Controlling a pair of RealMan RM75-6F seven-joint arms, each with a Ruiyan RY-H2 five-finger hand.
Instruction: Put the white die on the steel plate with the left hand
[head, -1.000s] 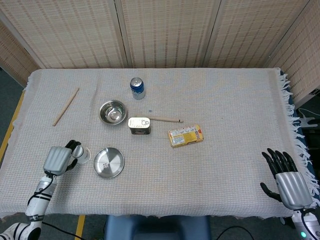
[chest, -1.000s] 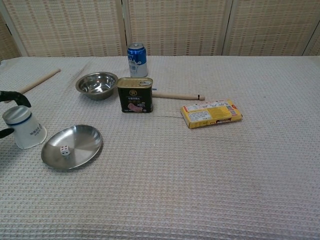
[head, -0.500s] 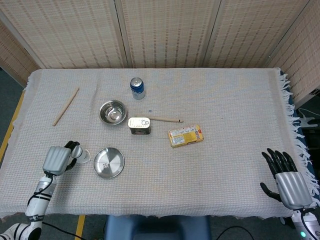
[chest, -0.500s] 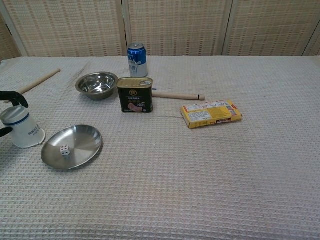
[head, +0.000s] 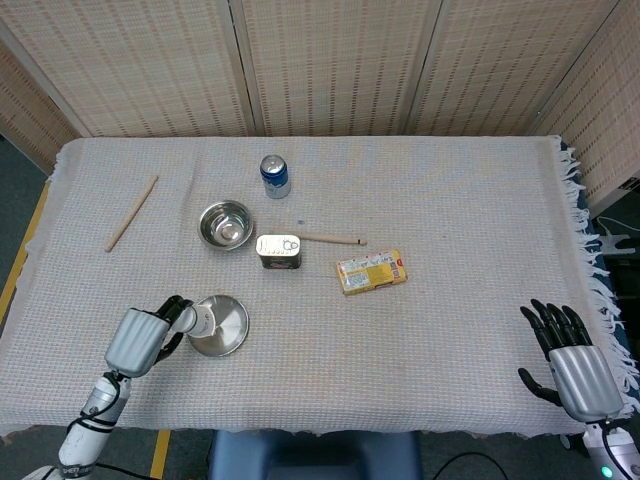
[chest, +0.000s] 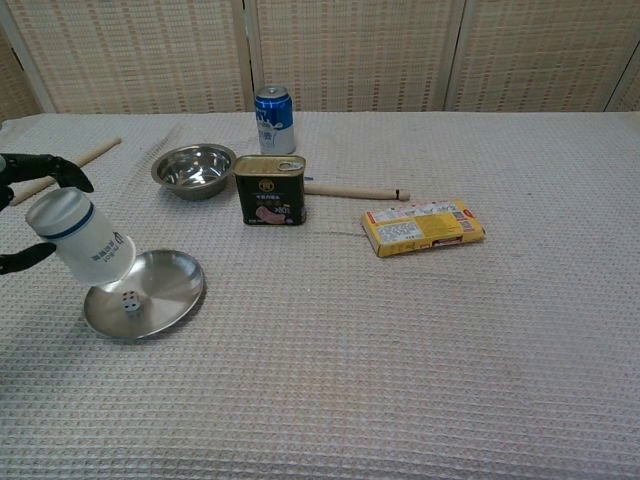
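Fingers (chest: 62, 171) of the left hand (head: 142, 338) wrapped around a white cup (chest: 83, 238), held upside down and tilted, mouth over the near-left rim of the steel plate (chest: 170, 295). Half a second back the cup sat further left, beside the plate and low over the surface; now lifted and swung in above the plate. White die (chest: 128, 298) lies on the plate, lower left of the chest view, just under the cup mouth; it has not shifted between frames. In the head view the cup hides the die.

Right hand (head: 578, 365) low in the lower right of the head view, fingers spread, grasping nothing, unmoved.

Judgement: die is already on the plate, but the task is still under way. The cup is coming over it, seemingly to cover it; tipping or lowering it risks nudging the die or rocking the plate.

Elsewhere, mid-frame: steel bowl (chest: 194, 167), blue can (chest: 274, 118), dark tin (chest: 270, 189), yellow box (chest: 422, 226), two wooden sticks (chest: 355, 192).
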